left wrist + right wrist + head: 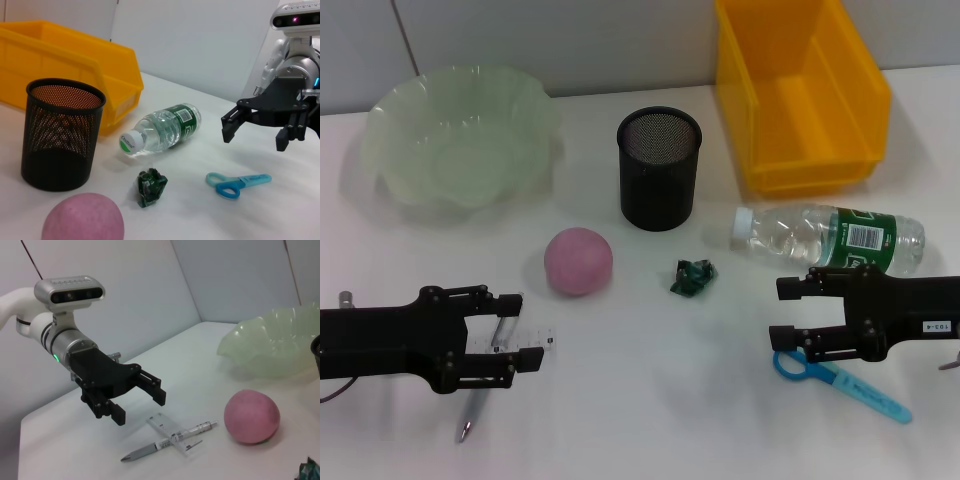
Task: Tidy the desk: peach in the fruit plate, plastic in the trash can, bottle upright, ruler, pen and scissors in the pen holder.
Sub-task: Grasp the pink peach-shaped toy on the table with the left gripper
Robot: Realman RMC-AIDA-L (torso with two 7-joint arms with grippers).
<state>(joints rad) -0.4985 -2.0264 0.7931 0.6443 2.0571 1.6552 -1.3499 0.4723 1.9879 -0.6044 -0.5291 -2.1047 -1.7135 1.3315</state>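
A pink peach [579, 261] sits mid-table, near of the pale green fruit plate [460, 135]. A crumpled green plastic scrap [693, 277] lies right of it. The capped bottle [830, 237] lies on its side, right. Blue scissors [840, 379] lie flat near right; pen [480, 393] and clear ruler [535, 346] cross near left. The black mesh pen holder [660, 168] stands centre, the yellow trash can [800, 90] far right.

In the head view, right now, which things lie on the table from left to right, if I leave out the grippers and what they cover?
Green fruit plate → pink peach → black mesh pen holder → crumpled green plastic → lying bottle.
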